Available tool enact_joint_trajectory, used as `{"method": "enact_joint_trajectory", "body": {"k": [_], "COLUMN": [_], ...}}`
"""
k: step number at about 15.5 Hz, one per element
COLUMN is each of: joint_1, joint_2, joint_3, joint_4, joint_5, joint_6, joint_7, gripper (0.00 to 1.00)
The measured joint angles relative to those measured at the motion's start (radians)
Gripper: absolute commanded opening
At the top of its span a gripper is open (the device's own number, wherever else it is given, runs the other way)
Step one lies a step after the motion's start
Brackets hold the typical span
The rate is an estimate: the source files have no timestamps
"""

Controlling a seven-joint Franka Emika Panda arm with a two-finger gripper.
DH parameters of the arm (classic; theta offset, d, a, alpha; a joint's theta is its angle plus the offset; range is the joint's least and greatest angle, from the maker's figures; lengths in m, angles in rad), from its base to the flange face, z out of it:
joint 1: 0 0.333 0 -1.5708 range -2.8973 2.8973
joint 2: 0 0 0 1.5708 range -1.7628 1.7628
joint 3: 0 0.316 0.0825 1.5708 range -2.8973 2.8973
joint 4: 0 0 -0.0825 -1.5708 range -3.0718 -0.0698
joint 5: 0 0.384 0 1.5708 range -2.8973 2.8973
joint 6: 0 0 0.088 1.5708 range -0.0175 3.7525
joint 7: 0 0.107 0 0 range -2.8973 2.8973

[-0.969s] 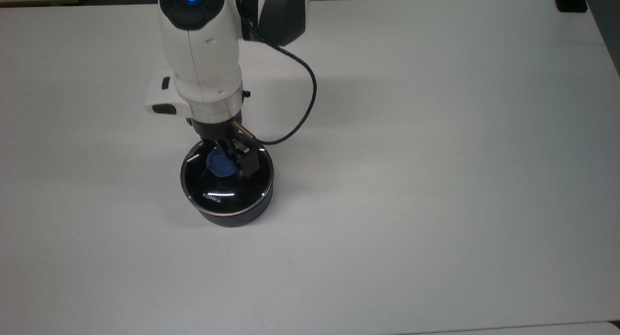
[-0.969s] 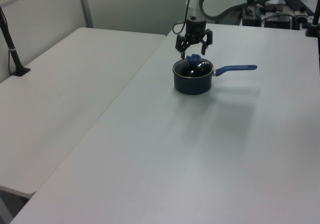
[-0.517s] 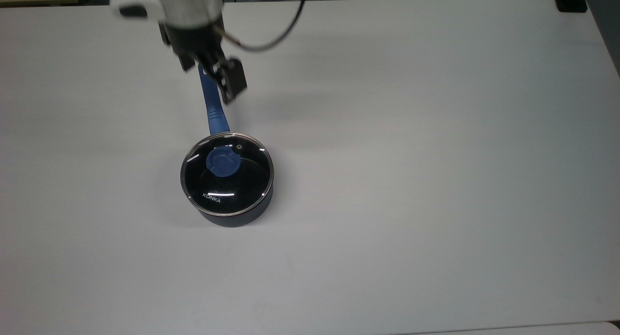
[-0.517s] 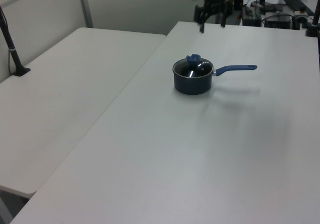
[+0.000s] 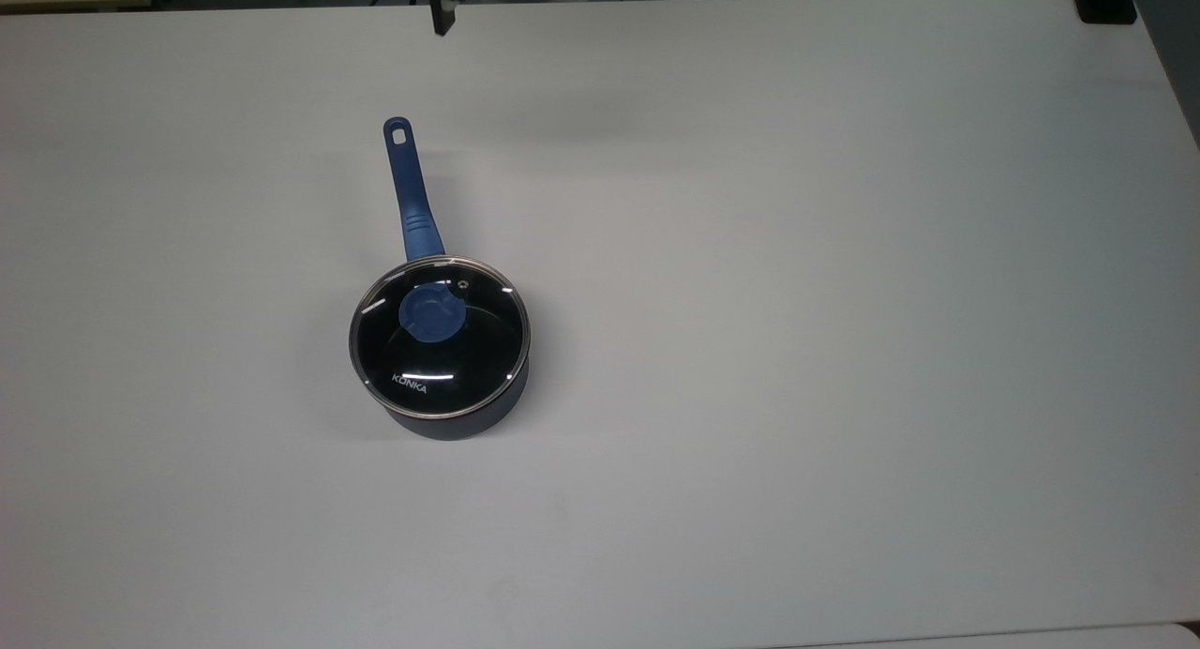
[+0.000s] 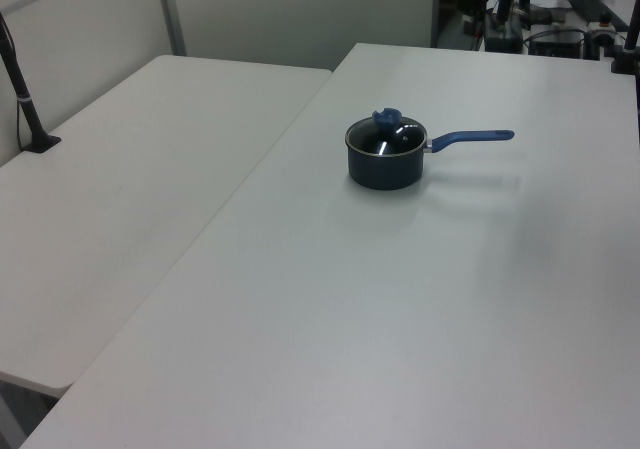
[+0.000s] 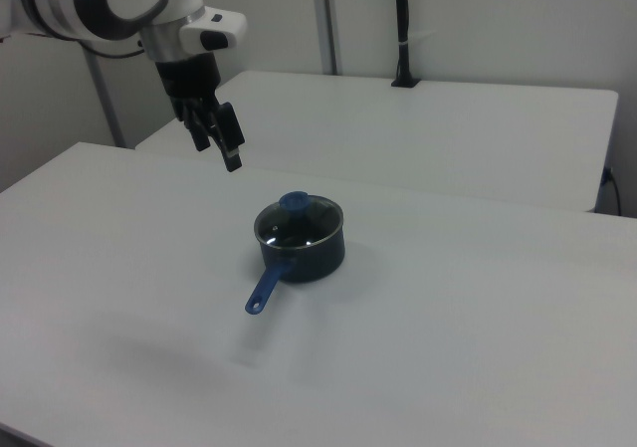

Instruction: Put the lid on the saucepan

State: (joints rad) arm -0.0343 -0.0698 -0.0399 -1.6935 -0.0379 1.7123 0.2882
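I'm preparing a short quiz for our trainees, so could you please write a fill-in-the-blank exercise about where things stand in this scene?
1. The lid rests on top of the ____.
2. The knob in the middle of the lid is coloured ____.
3. In the top view, the saucepan's handle points toward the ____ edge of the picture.
4. In the right view, the tool hangs in the air holding ____.

Missing words: saucepan; blue; top; nothing
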Motion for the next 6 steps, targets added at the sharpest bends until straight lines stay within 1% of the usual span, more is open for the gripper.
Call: {"method": "enact_joint_trajectory", "body": {"k": [3, 4, 6], "joint_1": [-0.002, -0.003, -0.003], "joint_2": [-0.002, -0.002, -0.002], "joint_3": [-0.002, -0.003, -0.008], "joint_4": [-0.002, -0.001, 0.0], "joint_5": [0.0, 0.0, 0.0], "joint_6": [0.0, 0.0, 0.001], "joint_7": [-0.26, -0.299, -0.314], "gripper": [1.0, 1.0, 1.0]}}
